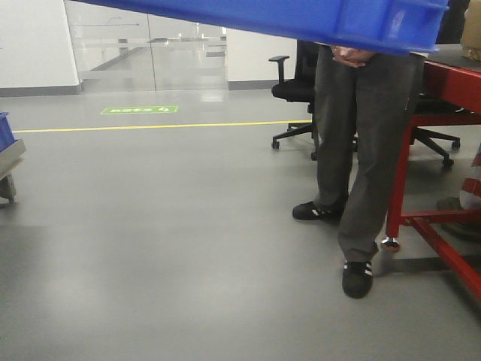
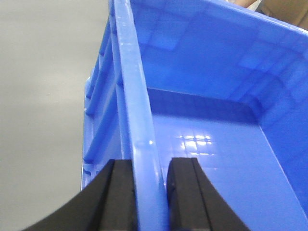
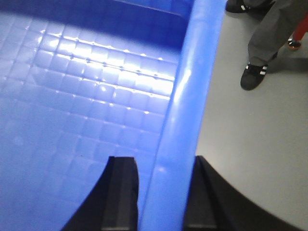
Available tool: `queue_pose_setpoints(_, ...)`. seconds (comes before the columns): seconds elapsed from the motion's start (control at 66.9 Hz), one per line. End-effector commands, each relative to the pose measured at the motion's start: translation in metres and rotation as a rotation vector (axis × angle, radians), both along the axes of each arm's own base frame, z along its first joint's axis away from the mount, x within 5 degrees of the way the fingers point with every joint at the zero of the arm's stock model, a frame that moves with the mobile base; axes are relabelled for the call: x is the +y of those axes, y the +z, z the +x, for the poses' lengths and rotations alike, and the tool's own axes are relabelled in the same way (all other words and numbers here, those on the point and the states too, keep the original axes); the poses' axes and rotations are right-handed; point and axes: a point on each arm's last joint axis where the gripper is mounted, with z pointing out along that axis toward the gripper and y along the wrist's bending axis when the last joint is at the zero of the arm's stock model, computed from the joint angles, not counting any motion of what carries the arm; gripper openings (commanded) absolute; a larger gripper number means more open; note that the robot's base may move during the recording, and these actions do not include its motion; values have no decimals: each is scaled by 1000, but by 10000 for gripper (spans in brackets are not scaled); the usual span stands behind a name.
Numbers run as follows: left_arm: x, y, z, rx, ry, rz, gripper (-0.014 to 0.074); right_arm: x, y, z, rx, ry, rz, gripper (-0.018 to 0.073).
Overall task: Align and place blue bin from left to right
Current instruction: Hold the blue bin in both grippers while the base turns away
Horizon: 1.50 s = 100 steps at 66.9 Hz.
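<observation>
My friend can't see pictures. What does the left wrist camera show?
The left tool is clamped on the thick rim of the blue bin, gripping the wall from both sides. Nothing shows inside the bin on its shiny bottom, and plain grey floor lies off to the left.

Low and forward across the grey floor (image 1: 188,248) from beneath the blue bin (image 1: 301,19), then tight down opposite rims from both wrists, sharing its inside.
</observation>
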Motion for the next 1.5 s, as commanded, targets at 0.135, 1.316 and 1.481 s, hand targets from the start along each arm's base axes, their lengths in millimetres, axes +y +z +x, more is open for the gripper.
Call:
queue_pose_setpoints(0.135,2,22,-8,-147,-12,-28,-111,1,14,-2,-101,22,5,-70)
queue_pose_setpoints(1.316,3,22,-7,-153,-5,-14,-111,2,12,2,-114,20,8,-70)
queue_pose_setpoints(1.481,3,22,-7,-153,-5,-13,-111,2,12,2,-114,20,8,-70)
